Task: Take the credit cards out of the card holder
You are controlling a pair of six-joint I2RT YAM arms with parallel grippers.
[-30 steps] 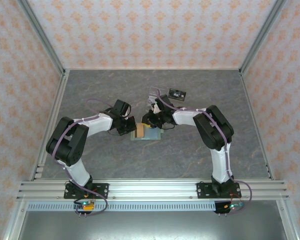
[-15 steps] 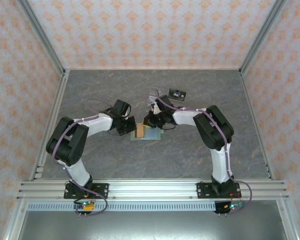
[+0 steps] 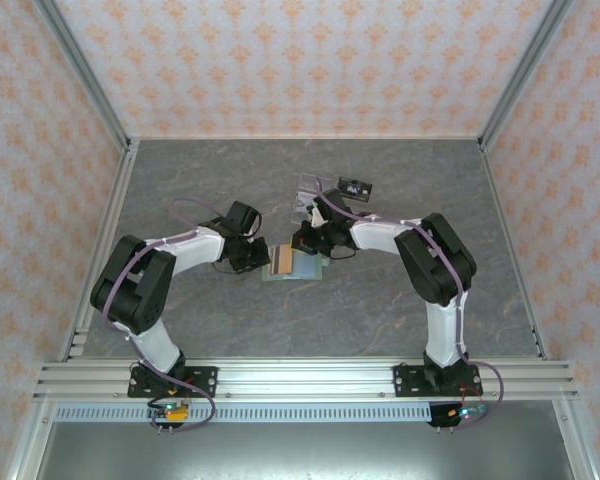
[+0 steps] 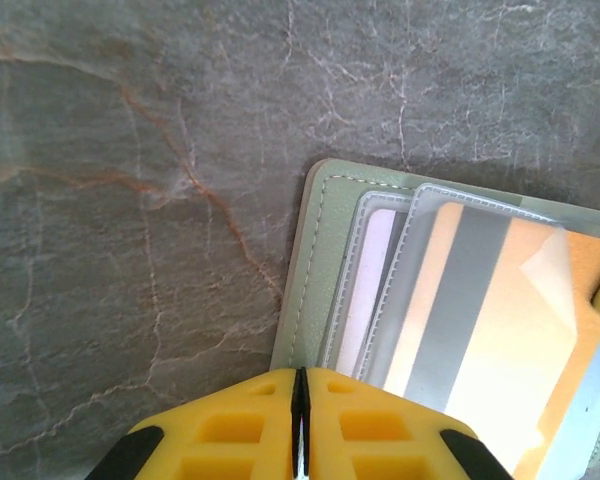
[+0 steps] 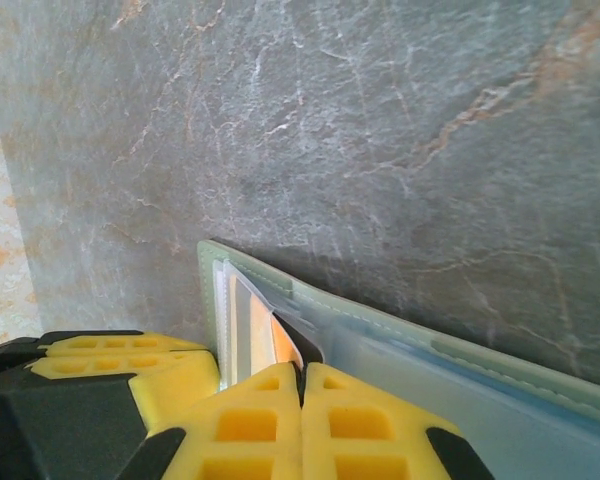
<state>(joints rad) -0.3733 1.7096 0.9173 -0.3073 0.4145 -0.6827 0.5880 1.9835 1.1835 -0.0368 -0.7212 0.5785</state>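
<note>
Closed yellow fingers (image 4: 230, 435) over marbled grey table (image 4: 130, 150)

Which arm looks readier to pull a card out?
Probably the right arm. The right claw is shut just where the orange card peeks out; the left claw sits slightly open at the card holder's outer edge.

- Left arm (image 3: 170, 250) comes in from the near left, elbow bent, left tool (image 4: 300, 400) low near the middle, its yellow fingers (image 4: 230, 435) slightly apart.
- Right arm (image 3: 400, 235) mirrors it from the near right, right tool (image 5: 300, 390) pinched tight.
</note>
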